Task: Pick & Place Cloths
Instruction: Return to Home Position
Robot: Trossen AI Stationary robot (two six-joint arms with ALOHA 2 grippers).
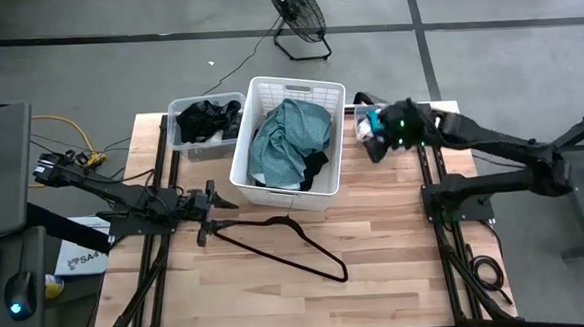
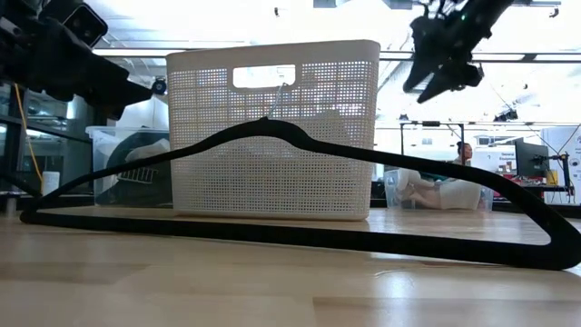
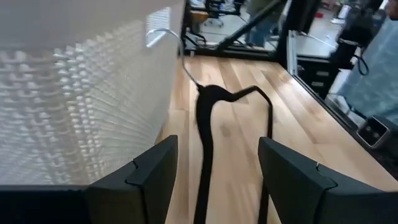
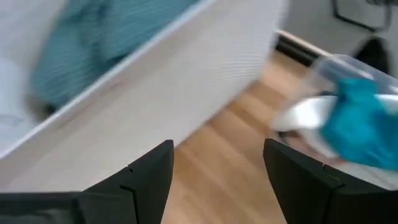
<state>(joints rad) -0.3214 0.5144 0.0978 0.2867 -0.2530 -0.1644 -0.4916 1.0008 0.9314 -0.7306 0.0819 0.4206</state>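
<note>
Wooden table, high view: cloths fill the basket; right gripper hovers over the right bin, left gripper beside the hanger. Low view: hanger before the basket. Wrist views: both grippers spread, empty. I judge homing underway; next, I'd retract the right arm. The white box at the left bears lettering.

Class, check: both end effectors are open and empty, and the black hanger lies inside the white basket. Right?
No: the high view shows the hanger on the table beside the basket. Left end effector and right end effector are open, empty.
</note>
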